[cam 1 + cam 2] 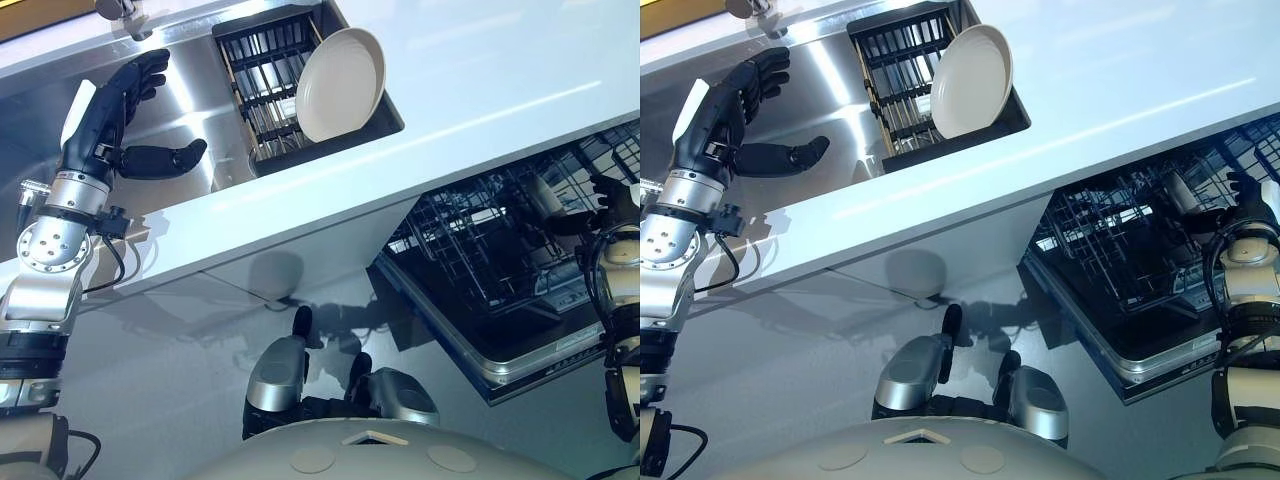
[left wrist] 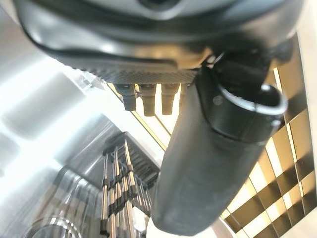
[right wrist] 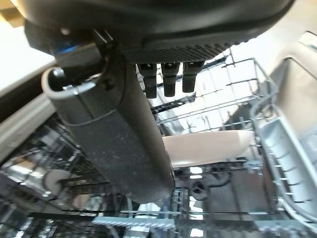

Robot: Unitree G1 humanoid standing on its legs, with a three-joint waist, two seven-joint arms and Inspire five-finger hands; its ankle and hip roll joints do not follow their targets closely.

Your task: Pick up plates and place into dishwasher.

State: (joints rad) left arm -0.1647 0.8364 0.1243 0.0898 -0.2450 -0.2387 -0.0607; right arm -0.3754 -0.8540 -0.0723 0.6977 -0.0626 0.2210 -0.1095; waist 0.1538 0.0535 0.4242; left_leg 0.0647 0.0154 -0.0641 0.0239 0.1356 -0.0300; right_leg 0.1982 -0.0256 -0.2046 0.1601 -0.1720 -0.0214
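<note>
Left hand (image 1: 118, 110) hovers over the sink (image 1: 190, 90), fingers spread wide, holding nothing. One plate (image 1: 340, 84) leans in the sink's black rack (image 1: 262, 80). Right hand (image 1: 608, 205) open over dishwasher rack (image 1: 490, 240); another plate (image 3: 205, 147) stands there.

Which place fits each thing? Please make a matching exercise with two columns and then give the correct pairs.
Things:
1. cream plate
2. left hand
3. right hand
4. black dish rack

Places or states:
A. over the open dishwasher's wire basket, holding nothing
B. set inside the steel sink
C. open above the sink, fingers straight
D. leaning on edge against the rack

Pairs: 1-D, 2-C, 3-A, 4-B
</note>
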